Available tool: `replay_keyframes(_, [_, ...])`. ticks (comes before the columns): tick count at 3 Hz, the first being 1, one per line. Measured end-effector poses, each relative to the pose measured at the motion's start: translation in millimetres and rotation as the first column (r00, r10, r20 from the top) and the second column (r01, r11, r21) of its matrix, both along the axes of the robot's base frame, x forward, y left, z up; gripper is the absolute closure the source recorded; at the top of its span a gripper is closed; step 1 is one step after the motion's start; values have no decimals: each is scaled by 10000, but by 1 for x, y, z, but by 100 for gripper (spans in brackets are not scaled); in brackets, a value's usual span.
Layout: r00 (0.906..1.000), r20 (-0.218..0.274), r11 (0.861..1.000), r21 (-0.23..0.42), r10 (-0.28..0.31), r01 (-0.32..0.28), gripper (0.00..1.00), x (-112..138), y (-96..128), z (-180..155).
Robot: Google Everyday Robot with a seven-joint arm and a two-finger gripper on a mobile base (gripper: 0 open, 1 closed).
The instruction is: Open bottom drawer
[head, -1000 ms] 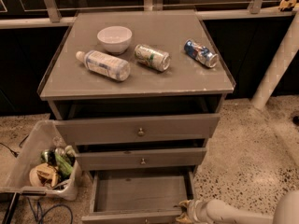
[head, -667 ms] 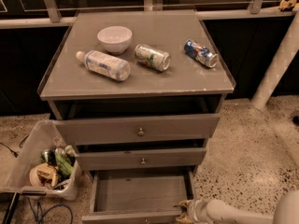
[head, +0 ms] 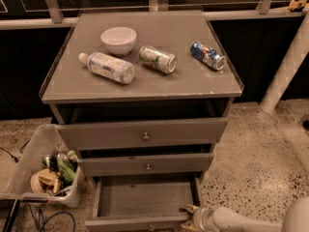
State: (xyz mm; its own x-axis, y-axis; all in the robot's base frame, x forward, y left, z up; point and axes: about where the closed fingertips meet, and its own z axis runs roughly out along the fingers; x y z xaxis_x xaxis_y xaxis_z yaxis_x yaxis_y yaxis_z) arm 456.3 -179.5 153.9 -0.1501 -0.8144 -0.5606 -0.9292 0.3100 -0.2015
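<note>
Evidently the bottom drawer [head: 145,198] stands pulled out at the near foot of the cabinet [head: 159,88], and the gripper [head: 189,216] sits at its front panel's right end, its jaws opening wide and clasping nothing.

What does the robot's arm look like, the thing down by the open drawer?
The arm is a smooth, rounded tube in pale off-white, widening to a bulkier rounded segment at the picture's lower right corner. Its gripper, by the front right corner of the open grey wooden bottom drawer, is small, with tan-yellow parts. No cables or markings show.
</note>
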Motion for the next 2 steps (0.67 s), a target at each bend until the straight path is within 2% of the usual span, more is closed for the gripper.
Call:
replay_keyframes(1, [10000, 0, 10000, 0, 0, 0, 0, 0, 0, 0])
replay_keyframes(2, [10000, 0, 10000, 0, 0, 0, 0, 0, 0, 0])
